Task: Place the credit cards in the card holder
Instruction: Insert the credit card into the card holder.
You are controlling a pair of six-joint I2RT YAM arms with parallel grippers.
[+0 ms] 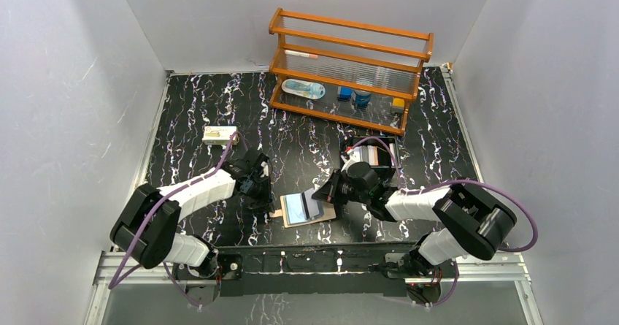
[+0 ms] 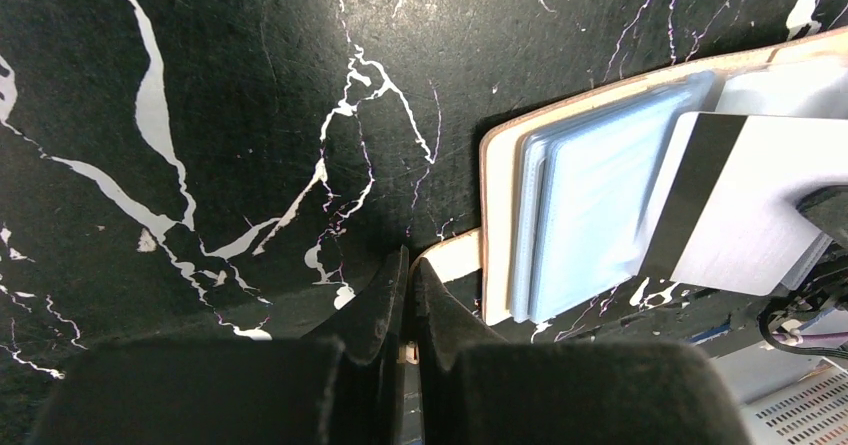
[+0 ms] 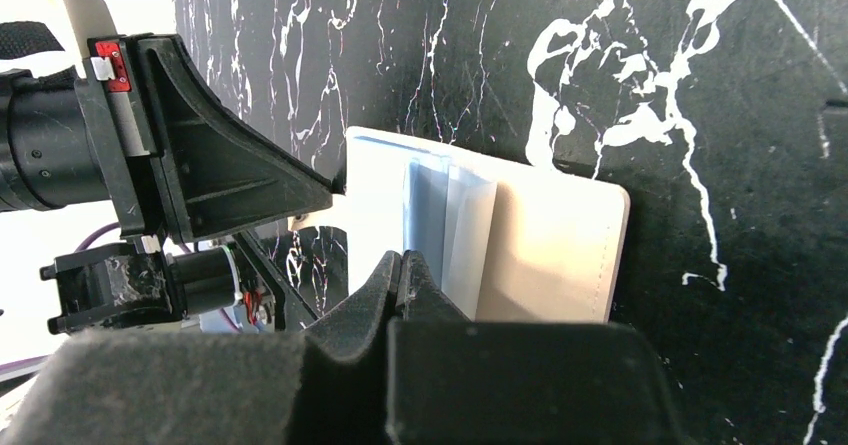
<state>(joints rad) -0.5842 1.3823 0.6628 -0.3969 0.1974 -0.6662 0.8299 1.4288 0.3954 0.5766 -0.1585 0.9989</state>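
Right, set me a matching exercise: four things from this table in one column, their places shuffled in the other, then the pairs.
Things
1. wooden rack
2. small beige box
3. card holder
4. striped card

Places
A. gripped by the right pincer
B. far edge of the table
C. left side, beyond the left pincer
D. near edge, between both pincers

Pairs: 1-B, 2-C, 3-D, 4-A
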